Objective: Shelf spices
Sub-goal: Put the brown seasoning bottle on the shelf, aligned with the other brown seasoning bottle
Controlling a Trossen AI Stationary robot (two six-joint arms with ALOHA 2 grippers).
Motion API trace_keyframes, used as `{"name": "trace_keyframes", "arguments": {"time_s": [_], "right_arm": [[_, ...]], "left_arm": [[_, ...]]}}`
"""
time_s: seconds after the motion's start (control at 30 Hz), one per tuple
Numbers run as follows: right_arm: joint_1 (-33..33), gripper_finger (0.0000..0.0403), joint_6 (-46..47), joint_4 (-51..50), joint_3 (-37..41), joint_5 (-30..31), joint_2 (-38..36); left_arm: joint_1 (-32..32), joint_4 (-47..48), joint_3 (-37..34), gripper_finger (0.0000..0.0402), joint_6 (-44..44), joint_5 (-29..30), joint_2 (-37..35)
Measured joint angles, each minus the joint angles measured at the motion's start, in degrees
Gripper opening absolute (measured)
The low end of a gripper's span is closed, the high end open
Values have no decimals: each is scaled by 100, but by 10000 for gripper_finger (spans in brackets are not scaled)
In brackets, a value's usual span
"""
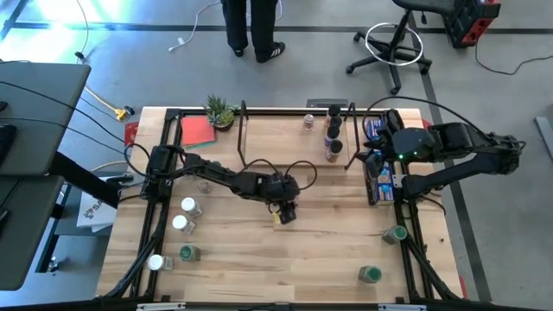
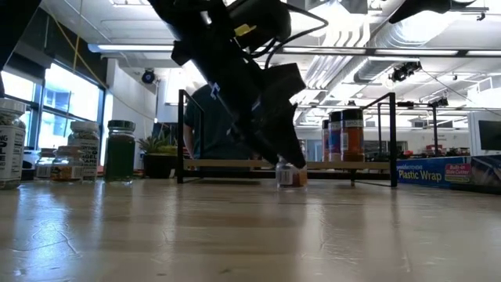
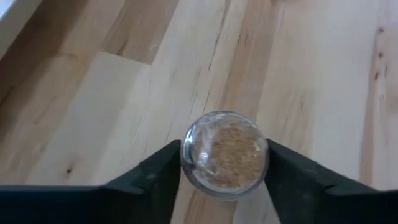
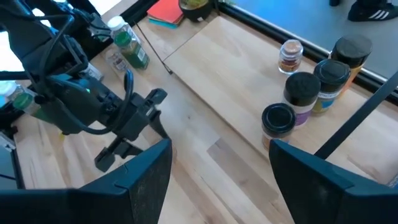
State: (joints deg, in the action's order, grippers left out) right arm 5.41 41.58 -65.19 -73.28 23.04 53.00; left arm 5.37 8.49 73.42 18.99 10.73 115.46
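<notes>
A small clear-topped spice jar (image 3: 224, 152) with brownish contents stands on the table's middle (image 1: 282, 217). My left gripper (image 1: 285, 212) is down at it, shut on it. The shelf (image 1: 285, 138) runs along the far edge and carries several spice jars (image 4: 301, 90) on its right part. My right gripper (image 4: 221, 168) hangs open and raised over the table's right side, holding nothing. More loose jars stand at the near left (image 1: 181, 223) and near right (image 1: 396, 233). My left gripper pinches the jar between its two fingers, one finger (image 3: 158, 177) on each side of the round body just below the top (image 3: 186, 155). The fingers slant down from the table's left. The jar stands upright with its bottom (image 2: 291, 183) on the table.
A long blue box (image 1: 378, 177) lies on the table under my right arm. A small potted plant (image 1: 220, 111) and a red pad (image 1: 197, 131) sit at the far left. Bare wood lies between the held jar and the shelf. A person's legs (image 1: 251, 26) show beyond the table.
</notes>
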Motion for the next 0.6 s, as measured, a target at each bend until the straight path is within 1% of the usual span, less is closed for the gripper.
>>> {"name": "trace_keyframes", "arguments": {"time_s": [0.03, 0.07, 0.13, 0.2, 0.3, 0.37, 0.43, 0.53, 0.6], "right_arm": [[0, 264, 18, -1, 0, 50, 1], [-2, 264, 37, 0, -1, 85, -1], [-2, 264, 59, 0, 0, 116, -1], [-1, 264, 62, -1, 0, 122, -1], [-2, 264, 62, -2, 0, 134, -1], [0, 264, 62, 0, -1, 141, -1], [-1, 264, 62, 0, -1, 210, 1], [-2, 264, 62, 33, 0, 326, -1], [-2, 264, 60, 90, -2, 396, -1]], "left_arm": [[0, 15, 43, 169, 24, -57, -9], [0, 26, 116, 163, 40, -122, -9], [2, 188, 385, 163, 20, -186, -15], [2, 601, 799, 163, -146, -143, -76], [-106, 1275, 1644, 163, -520, 115, -133], [-351, 1649, 2167, 163, -703, 143, -144], [-698, 1686, 2452, 163, -826, 170, -149], [-1296, 1641, 2507, 163, -860, 150, -144], [-1690, 1539, 2475, 163, -861, -138, -67]]}}
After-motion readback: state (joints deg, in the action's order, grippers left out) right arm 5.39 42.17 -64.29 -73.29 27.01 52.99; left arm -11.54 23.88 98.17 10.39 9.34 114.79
